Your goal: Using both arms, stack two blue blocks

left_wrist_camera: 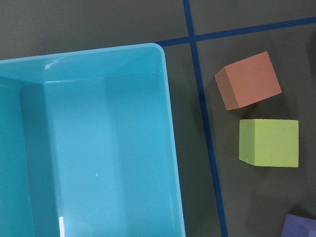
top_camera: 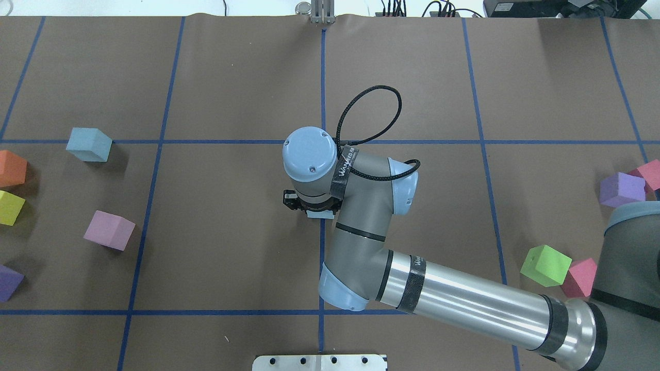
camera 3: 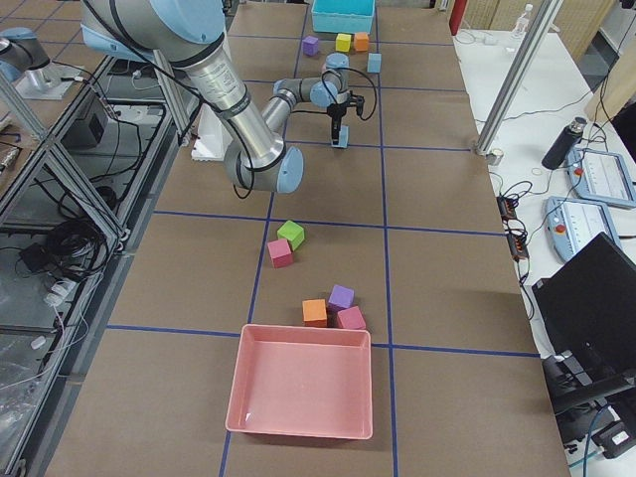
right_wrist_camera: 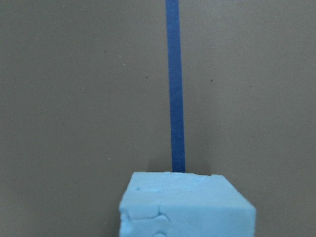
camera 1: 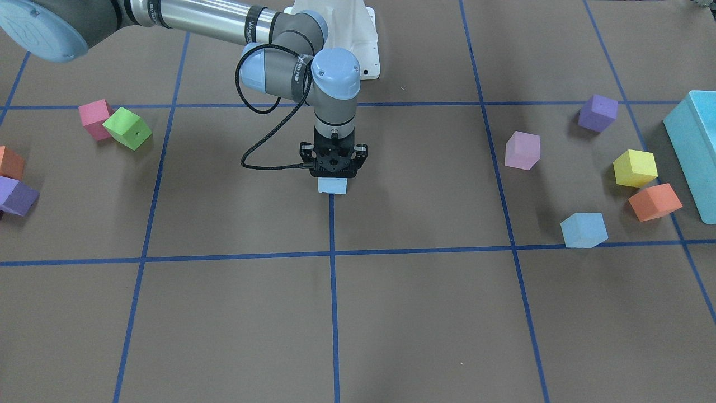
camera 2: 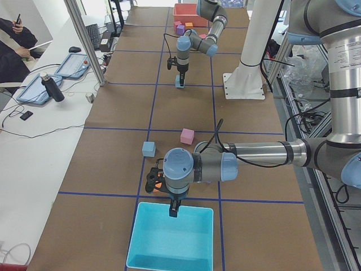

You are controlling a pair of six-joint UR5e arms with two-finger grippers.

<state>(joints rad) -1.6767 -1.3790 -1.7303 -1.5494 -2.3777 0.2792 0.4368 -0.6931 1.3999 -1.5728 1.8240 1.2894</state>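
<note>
One pale blue block (camera 1: 333, 186) sits between the fingers of my right gripper (camera 1: 334, 174) at the table's centre, on the blue centre line, at or just above the surface. It fills the bottom of the right wrist view (right_wrist_camera: 185, 205) and shows a little under the wrist in the overhead view (top_camera: 318, 215). The second blue block (camera 1: 583, 229) lies free on the robot's left side (top_camera: 88, 145). My left gripper (camera 2: 174, 212) hangs over the turquoise box (camera 2: 169, 240); I cannot tell whether it is open or shut.
Near the turquoise box (camera 1: 693, 151) lie an orange cube (left_wrist_camera: 247, 80), a yellow cube (left_wrist_camera: 269, 143), a lilac cube (camera 1: 522, 150) and a purple cube (camera 1: 597, 112). Green (camera 1: 127, 128) and pink (camera 1: 94, 117) cubes lie on the other side. A red tray (camera 3: 303, 393) stands at that end.
</note>
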